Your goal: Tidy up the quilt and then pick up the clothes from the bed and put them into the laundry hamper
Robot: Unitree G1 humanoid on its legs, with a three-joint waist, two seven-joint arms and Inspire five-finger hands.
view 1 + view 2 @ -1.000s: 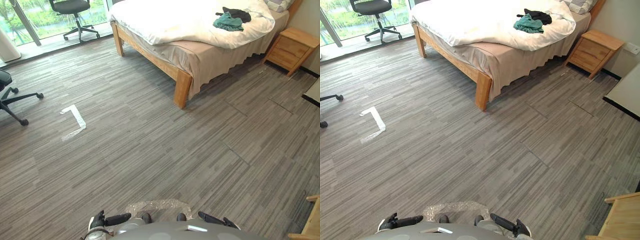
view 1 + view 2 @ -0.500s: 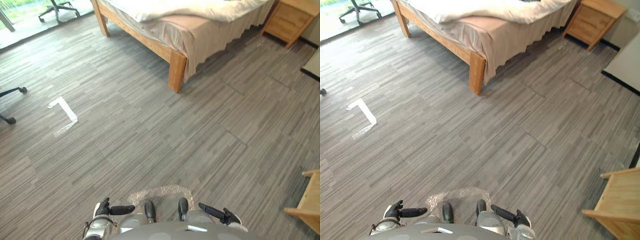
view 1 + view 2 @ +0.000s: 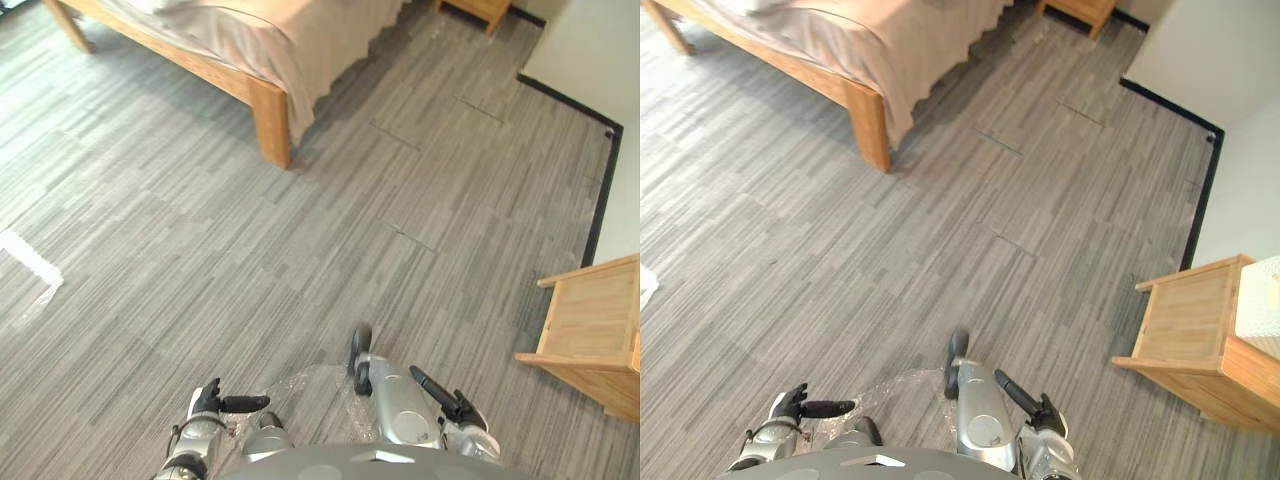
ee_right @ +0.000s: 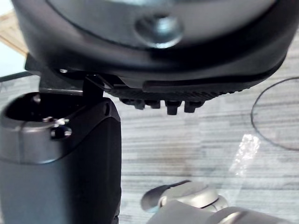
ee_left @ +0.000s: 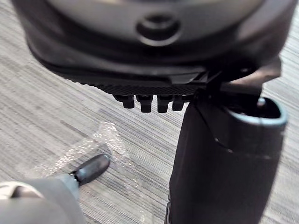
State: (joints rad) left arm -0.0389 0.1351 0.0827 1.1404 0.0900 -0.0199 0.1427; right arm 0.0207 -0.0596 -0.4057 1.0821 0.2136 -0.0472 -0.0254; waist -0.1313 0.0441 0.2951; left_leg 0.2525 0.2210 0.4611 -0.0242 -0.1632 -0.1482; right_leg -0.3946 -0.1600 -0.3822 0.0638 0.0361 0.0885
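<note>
The bed's wooden corner post (image 3: 272, 125) and its beige skirt (image 3: 300, 45) stand at the upper left, a good stretch of floor away from me. A sliver of white quilt (image 3: 745, 6) lies along the top edge of the right eye view. My left hand (image 3: 212, 402) hangs low at the bottom left, open and holding nothing; its wrist view shows straight fingertips (image 5: 145, 101) over bare floor. My right hand (image 3: 452, 406) hangs low at the bottom right, likewise open and empty, with its fingertips (image 4: 172, 106) over the floor.
Grey striped carpet (image 3: 330, 250) fills the room between me and the bed. A light wooden piece of furniture (image 3: 590, 330) stands at the right. A white wall (image 3: 590, 60) with black baseboard runs behind it. A nightstand corner (image 3: 478, 8) and a white tape mark (image 3: 25, 258) show.
The camera has swung right and down: the bed has slid to the upper left, the clothes and chairs have left the picture, and the wall and wooden furniture have come in. Both hands stay low.
</note>
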